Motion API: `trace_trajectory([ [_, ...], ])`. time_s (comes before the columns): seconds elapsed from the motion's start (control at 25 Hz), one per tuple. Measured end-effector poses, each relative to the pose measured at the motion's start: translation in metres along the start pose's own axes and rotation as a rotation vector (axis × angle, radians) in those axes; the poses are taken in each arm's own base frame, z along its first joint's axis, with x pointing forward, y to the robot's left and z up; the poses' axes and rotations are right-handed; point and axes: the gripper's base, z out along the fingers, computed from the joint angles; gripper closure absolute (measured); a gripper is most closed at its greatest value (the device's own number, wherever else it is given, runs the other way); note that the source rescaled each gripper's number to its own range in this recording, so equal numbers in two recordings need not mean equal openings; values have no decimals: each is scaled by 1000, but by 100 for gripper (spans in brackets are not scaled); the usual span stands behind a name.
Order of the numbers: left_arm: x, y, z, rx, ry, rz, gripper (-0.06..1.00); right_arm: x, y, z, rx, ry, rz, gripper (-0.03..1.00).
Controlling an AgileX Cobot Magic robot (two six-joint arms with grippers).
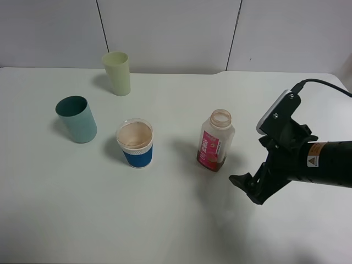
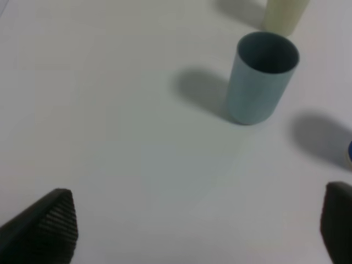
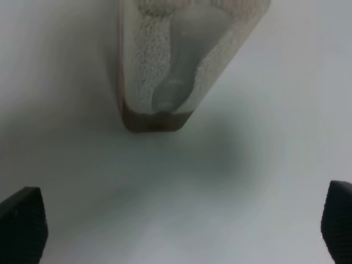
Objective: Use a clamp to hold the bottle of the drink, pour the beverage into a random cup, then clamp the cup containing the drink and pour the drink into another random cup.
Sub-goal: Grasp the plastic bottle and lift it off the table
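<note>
As the bottle (image 1: pixel 215 140) stands uncapped — pink-labelled — brown liquid (image 1: pixel 211 163) sits low.

The worktop (image 1: pixel 165 231) is plain off-white; at its eleven o'clock the pale cup (image 1: pixel 116 71) is yellow-green, at nine o'clock the teal cup (image 1: pixel 77 118) is darker inside, and the paper cup (image 1: pixel 135 144) near the middle has a blue band under a white rim. The bottle (image 1: pixel 215 142) is clear, with a magenta label and a dark brown layer at its base. Both claws are black — the left claw (image 2: pixel 192 231) has finely ribbed fingers (image 2: pixel 47 228), and the right claw (image 1: pixel 248 190) hangs from a black arm (image 1: pixel 333 165) bearing a yellow warning sticker (image 1: pixel 312 161).
</note>
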Motion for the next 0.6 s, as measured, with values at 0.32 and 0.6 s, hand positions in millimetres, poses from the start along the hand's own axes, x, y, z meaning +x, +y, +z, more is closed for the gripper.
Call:
trace_trajectory([
  [0.32, 0, 0, 0, 0, 0, 0, 28, -1, -10, 2, 52, -39, 37, -3],
  [0.6, 0, 0, 0, 0, 0, 0, 28, 4, -4, 26, 41, -29, 33, -3],
])
